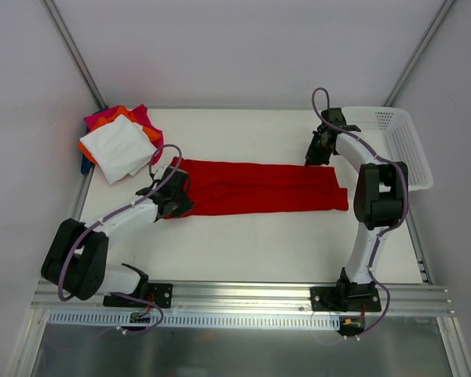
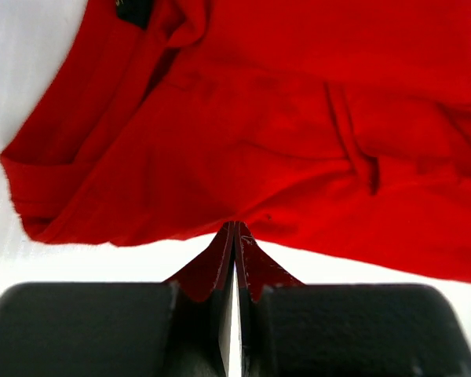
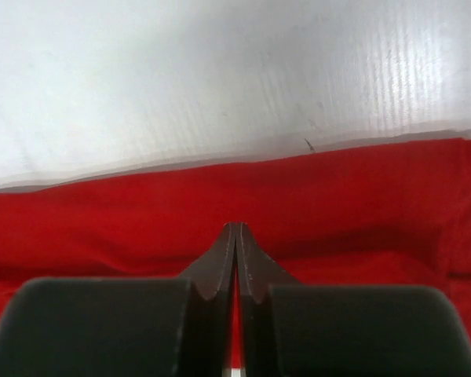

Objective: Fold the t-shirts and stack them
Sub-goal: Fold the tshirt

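Note:
The red t-shirt (image 1: 259, 187) lies on the table as a long strip folded lengthwise. My left gripper (image 1: 175, 198) is at its left end. In the left wrist view the gripper (image 2: 235, 225) is shut, with its tips just over the near edge of the red cloth (image 2: 282, 133). My right gripper (image 1: 317, 154) is over the strip's far edge near its right end. In the right wrist view it (image 3: 235, 225) is shut, its tips just above the red cloth (image 3: 141, 212). A stack with a white t-shirt (image 1: 122, 148) on top of orange (image 1: 102, 118), magenta (image 1: 144, 115) and blue (image 1: 86, 166) ones sits at the back left.
A white mesh basket (image 1: 404, 145) stands at the back right, beside the right arm's elbow. The table's white top (image 1: 251, 243) shows in front of the shirt, with the metal rail (image 1: 243, 294) along the near edge. Grey walls close in the back and sides.

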`<state>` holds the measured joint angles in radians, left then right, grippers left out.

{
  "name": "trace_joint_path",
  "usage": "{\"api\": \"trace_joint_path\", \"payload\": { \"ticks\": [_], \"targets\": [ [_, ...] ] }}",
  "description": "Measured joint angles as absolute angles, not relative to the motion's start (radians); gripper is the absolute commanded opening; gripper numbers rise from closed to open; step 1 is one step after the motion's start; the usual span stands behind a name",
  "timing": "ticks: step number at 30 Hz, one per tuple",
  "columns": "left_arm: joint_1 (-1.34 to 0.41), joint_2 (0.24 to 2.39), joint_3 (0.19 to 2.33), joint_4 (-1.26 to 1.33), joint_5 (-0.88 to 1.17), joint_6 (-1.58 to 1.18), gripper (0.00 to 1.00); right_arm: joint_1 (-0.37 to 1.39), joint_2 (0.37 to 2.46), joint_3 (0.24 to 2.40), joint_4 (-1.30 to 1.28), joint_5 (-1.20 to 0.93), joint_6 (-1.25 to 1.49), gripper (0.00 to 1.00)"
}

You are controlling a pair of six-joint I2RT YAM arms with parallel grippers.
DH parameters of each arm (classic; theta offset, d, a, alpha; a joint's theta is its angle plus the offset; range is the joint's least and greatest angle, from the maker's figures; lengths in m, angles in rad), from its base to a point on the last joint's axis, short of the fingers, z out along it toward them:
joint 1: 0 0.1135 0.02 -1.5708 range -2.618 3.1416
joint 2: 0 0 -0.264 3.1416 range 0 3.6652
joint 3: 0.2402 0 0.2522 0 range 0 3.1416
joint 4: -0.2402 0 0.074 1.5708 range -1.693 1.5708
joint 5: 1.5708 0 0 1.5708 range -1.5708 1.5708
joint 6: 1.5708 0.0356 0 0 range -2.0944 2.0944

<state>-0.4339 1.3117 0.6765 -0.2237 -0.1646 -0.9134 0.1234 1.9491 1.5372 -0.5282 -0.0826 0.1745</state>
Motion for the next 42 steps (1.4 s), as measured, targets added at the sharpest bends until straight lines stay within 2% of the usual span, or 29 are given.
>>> {"api": "trace_joint_path", "payload": {
  "ticks": [6,14,32,38,42],
  "targets": [
    [-0.44,1.436,0.733,-0.221,-0.168,-0.947,0.0,0.123,2.069,1.538,-0.532,-0.106,0.177,0.0],
    [-0.44,1.517,0.783,-0.222,-0.169,-0.953,0.0,0.122,2.078,1.516,-0.499,-0.133,0.201,0.01],
    [-0.431,1.76,1.02,-0.221,-0.132,-0.915,0.0,0.136,1.827,1.138,-0.412,-0.181,0.245,0.01],
    [-0.375,1.87,1.164,-0.244,-0.057,-0.849,0.0,0.248,1.744,1.028,-0.408,-0.208,0.26,0.01],
    [-0.336,1.991,1.338,-0.281,-0.007,-0.8,0.0,0.356,1.711,0.987,-0.407,-0.225,0.284,0.01]
  ]
}}
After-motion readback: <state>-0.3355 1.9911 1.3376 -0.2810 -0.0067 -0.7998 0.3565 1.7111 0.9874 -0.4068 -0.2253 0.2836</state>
